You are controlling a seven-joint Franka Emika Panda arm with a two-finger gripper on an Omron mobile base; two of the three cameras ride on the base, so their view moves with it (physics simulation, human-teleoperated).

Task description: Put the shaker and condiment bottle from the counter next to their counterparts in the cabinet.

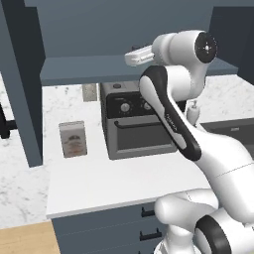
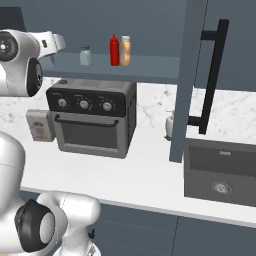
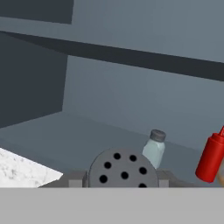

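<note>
Gripper (image 3: 123, 183): fingers were clamped on the shaker (image 3: 124, 170), whose grey holed cap sat between them, at the front edge of the shelf.
Counter (image 1: 124, 181): neither task thing stood on it, so far as visible; toaster oven (image 2: 93, 117) behind.
Cabinet (image 2: 150, 67): condiment bottle (image 2: 115, 50) already stood just beside the orange bottle (image 2: 125, 51).
Pale shaker (image 2: 85, 55): alone, left of the bottles.
Left: probably only setting the held shaker beside it.

condiment bottle (image 2: 114, 50): bright red | counter (image 2: 145, 175): plain white | cabinet (image 2: 150, 67): dark blue-grey | toaster oven (image 2: 92, 117): grey, black panel
</note>
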